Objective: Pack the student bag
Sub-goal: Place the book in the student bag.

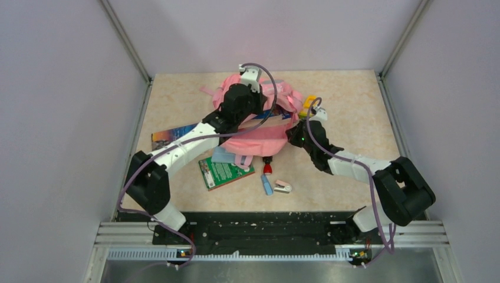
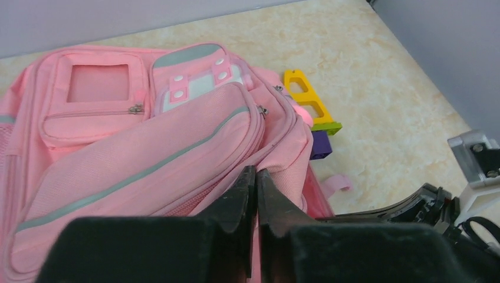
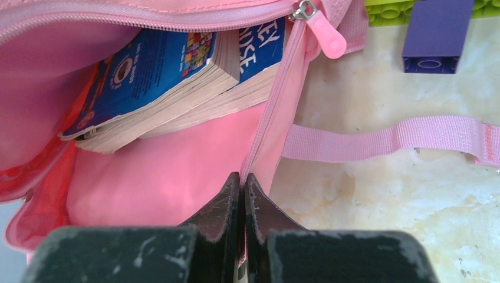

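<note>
The student bag (image 1: 262, 138) is a pink backpack lying mid-table, with both arms reaching onto it. In the left wrist view its front pockets and grey-mint stripes (image 2: 147, 130) face up, and my left gripper (image 2: 256, 172) is shut on a fold of its pink fabric. My right gripper (image 3: 242, 177) is shut on the zipper edge of the bag's open mouth. Inside the opening lie two blue paperback books (image 3: 159, 71). The pink zipper pull (image 3: 327, 38) hangs at the top of the opening.
Yellow, green and purple building blocks (image 2: 312, 112) lie right of the bag, next to a loose pink strap (image 3: 389, 138). In front of the bag lie a green book (image 1: 224, 171), another book (image 1: 171, 135), a red item (image 1: 267, 169), a blue item (image 1: 267, 186) and a small stapler (image 1: 283, 187).
</note>
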